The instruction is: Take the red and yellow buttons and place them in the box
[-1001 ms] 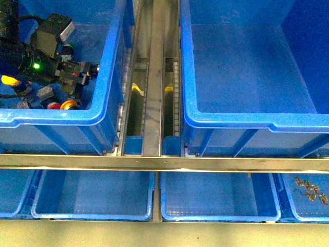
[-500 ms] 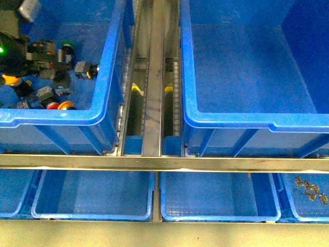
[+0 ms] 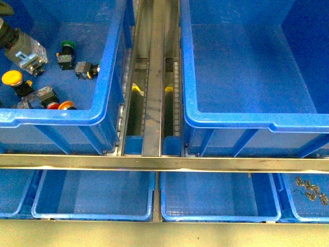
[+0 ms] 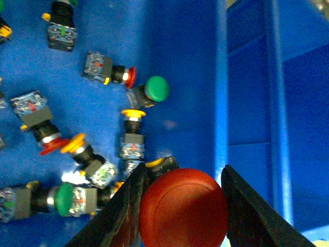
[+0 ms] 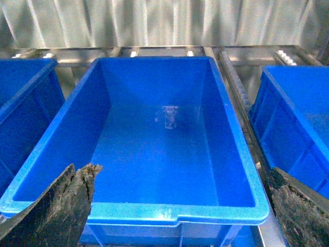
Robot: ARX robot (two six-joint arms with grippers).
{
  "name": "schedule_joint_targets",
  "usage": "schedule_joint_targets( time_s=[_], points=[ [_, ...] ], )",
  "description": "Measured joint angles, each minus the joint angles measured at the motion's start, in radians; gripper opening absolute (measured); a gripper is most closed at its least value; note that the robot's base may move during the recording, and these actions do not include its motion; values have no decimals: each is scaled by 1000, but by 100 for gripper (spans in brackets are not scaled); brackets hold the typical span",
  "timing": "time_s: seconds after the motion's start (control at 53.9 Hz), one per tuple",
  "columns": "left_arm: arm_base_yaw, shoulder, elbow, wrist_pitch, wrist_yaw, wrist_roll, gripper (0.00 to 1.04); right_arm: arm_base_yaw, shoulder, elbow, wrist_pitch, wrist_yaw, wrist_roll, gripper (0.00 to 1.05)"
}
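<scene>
The left arm pointed down into the left-hand bin (image 4: 247, 103), the left gripper (image 4: 184, 172) clamped on the cap of a red button (image 4: 183, 208) above a yellow button (image 4: 132, 131) lying on the floor. The right gripper (image 5: 180, 172) hovered spread wide over the box (image 5: 175, 212).

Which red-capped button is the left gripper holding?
The red button clamped between the fingers of the left gripper; the other two red-capped ones lie loose on the bin floor.

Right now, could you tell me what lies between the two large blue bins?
A grey metal rail with two roller tracks, seen in the front view.
</scene>
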Motion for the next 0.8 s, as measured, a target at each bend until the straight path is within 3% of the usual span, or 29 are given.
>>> schedule_joint_targets(
  time_s=[0.185,0.389,0.463,0.612,0.797],
  points=[
    [-145,-109,-17,-20,-8,-218,34,0,0,0,0,0,0,99],
    [-443,-110,-37,30,-143,-478,34,0,0,0,0,0,0,99],
    [-515,-93,-37,46,-184,-531,34,0,0,0,0,0,0,99],
    [-632,-30,-34,64,-261,-610,34,0,0,0,0,0,0,99],
    [-672,22,9,69,-294,-643,34,0,0,0,0,0,0,99]
  ],
)
